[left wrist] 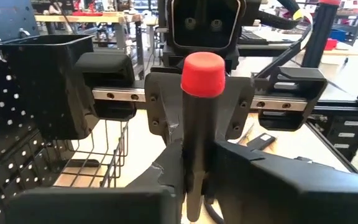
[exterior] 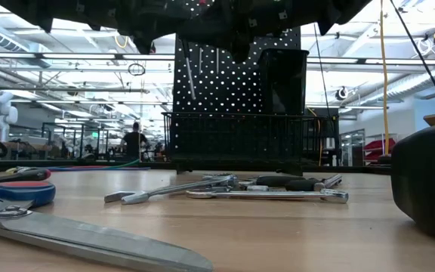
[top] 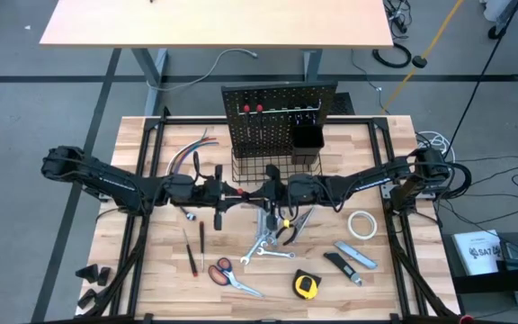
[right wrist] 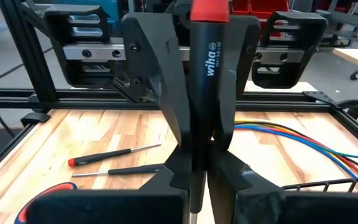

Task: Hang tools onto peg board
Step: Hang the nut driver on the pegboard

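Observation:
In front of the peg board (top: 277,112), above the table, my two grippers meet tip to tip. Between them stands a screwdriver (left wrist: 197,118) with a black handle and a red cap (left wrist: 202,73). My left gripper (left wrist: 194,171) reaches in from the table's left and is opening around it. My right gripper (right wrist: 199,171) comes from the right and is shut on it. In the high view they show as left gripper (top: 239,192) and right gripper (top: 275,192). A black cup (top: 306,137) hangs on the board, and a wire basket (top: 272,168) sits at its base. My left gripper is opening, with the screwdriver's black handle (left wrist: 194,146) still between its two fingers, well below the red cap. Its fingers lie level, from the table's left, across the handle. The screwdriver stands upright, cap up, clear of the table. My right gripper pinches the same handle (right wrist: 199,146) between its two fingers, below the white lettering. Its fingers come nearly level from the table's right, across the handle. The tool is upright and lifted clear.
On the table near the front lie wrenches (top: 266,250), pliers (top: 290,229), red-and-blue-handled scissors (top: 232,274), a yellow tape measure (top: 306,285), a utility knife (top: 356,256), a white tape roll (top: 361,225) and two thin screwdrivers (top: 192,247). Coloured wires (top: 187,153) lie left of the board.

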